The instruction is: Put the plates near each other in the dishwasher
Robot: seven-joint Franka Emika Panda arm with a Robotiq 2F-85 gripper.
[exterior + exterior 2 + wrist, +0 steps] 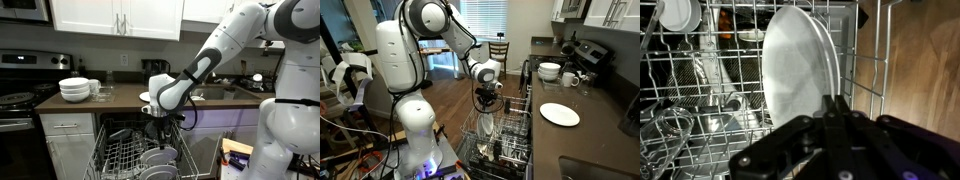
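Kitchen, dark counter, wood floor, white cabinets.

Gripper is seen fully closed, both fingers pressed together, pointed down into the rack of the dishwasher. The fingertips are met right at the rim of the nearer upright plate. Whether that rim is actually pinched cannot be told.

Two plates are counted directly ahead of the fingertips in the wrist view. Both are stood on edge between the tines, faces parallel, almost touching each other. The same pair is seen just below the gripper in an exterior view.

One round white item is lodged in the rack farther off, past the pair and to one side; its type is not readable.

A third plate is laid flat on the counter, well apart from the gripper and above rack level. Total counted: three, two racked and one not.

Beyond that, one stack of bowls is set on the counter; the number in the stack cannot be read. One mug is placed just beside the stack.

One stove is seen farthest from the gripper, at the counter's end.
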